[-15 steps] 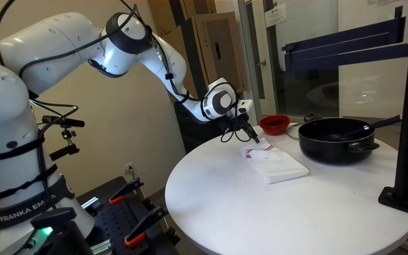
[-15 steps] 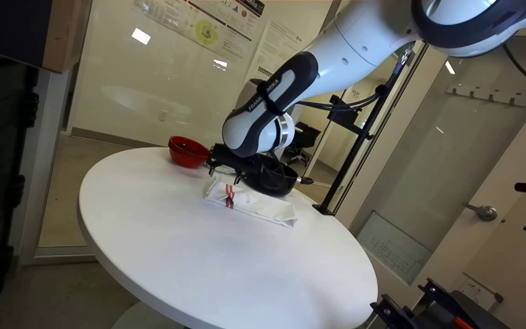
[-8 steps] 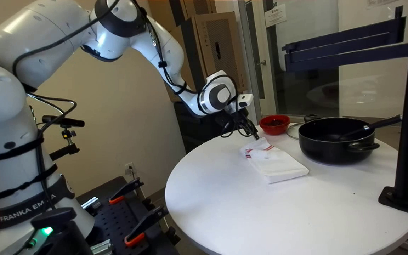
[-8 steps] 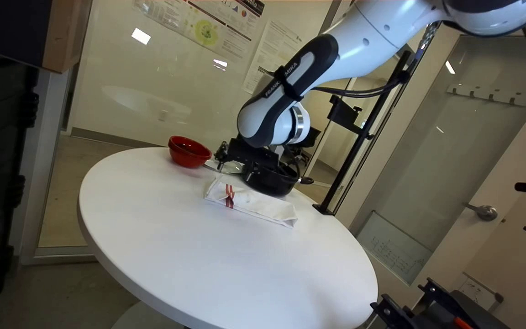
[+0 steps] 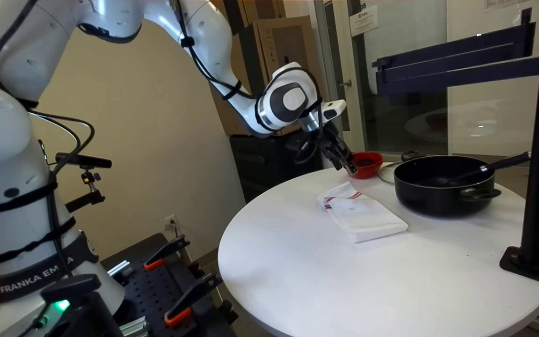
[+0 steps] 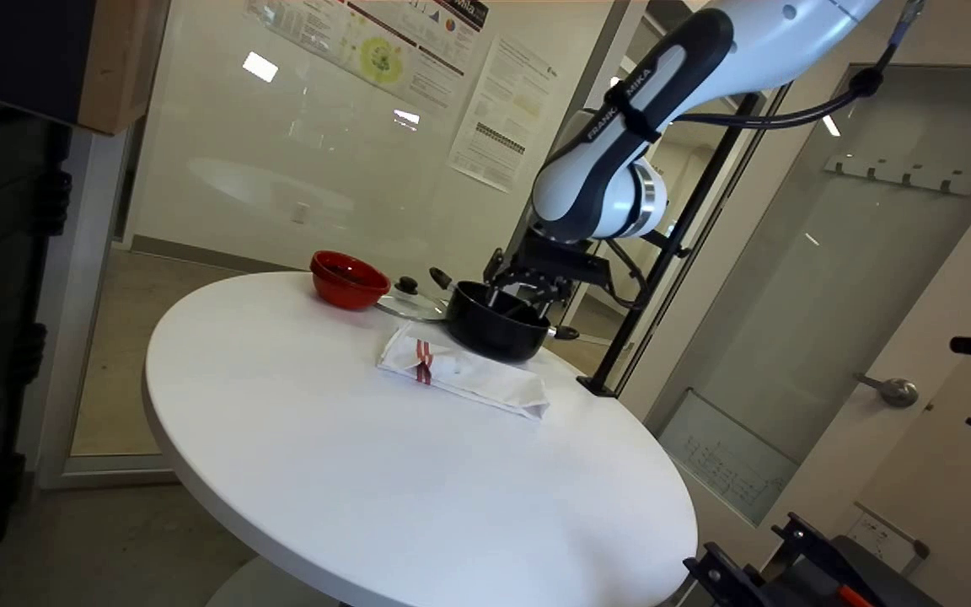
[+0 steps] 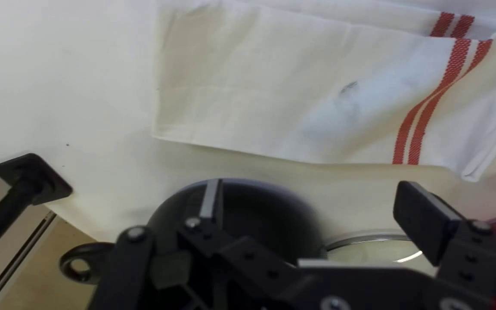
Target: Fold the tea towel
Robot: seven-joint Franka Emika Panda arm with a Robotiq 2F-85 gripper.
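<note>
Tea towel [image 5: 367, 217], pan [image 5: 438, 200], lid [image 6: 412, 306], bowl [image 6: 347, 291]: one each; apparently one utensil [image 5: 508, 162].

We see the white towel [image 7: 274, 86] lying folded in a flat, layered oblong on the bench [image 5: 297, 262], paired red stripes crossing it near one creased, uneven end.

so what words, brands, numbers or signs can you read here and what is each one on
"FRANKA EM…A": robot's base; a cable hides letters.
"FRANK…MIKA": forearm; a strap interrupts it.
Too small, blurred or cut off to read: wall posters, pale notice and digits above it, corner paper, cardboard box, scribbled board, small board.
Grey mark on the tea towel: cannot tell if print.
</note>
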